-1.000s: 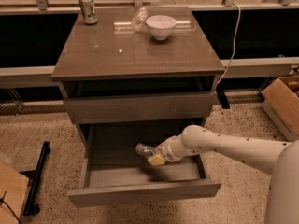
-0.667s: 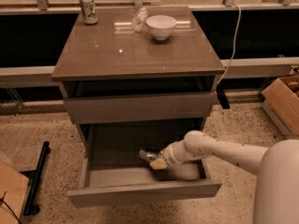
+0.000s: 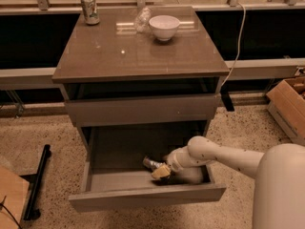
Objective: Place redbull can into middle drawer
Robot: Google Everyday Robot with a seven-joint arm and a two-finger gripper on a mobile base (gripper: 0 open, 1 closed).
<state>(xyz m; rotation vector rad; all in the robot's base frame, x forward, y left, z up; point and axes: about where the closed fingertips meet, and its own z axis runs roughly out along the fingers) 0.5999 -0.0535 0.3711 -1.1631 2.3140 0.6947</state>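
Observation:
The middle drawer (image 3: 147, 197) is pulled out, showing its grey floor. My gripper (image 3: 160, 171) reaches into it from the right, low over the floor near the drawer's middle. It is shut on the redbull can (image 3: 151, 164), a small silvery can that sticks out to the left of the fingers, tilted and close to the drawer floor. My pale arm runs off to the lower right.
A shut matching drawer front (image 3: 143, 109) sits just above the open drawer. On the cabinet top stand a green-and-white soda can (image 3: 89, 8), a white bowl (image 3: 164, 26) and a clear plastic item (image 3: 142, 19). A cardboard box (image 3: 290, 104) is at right, a black bar (image 3: 37, 182) on the floor at left.
My gripper with the can has moved down and toward the drawer's front, closer to the drawer floor.

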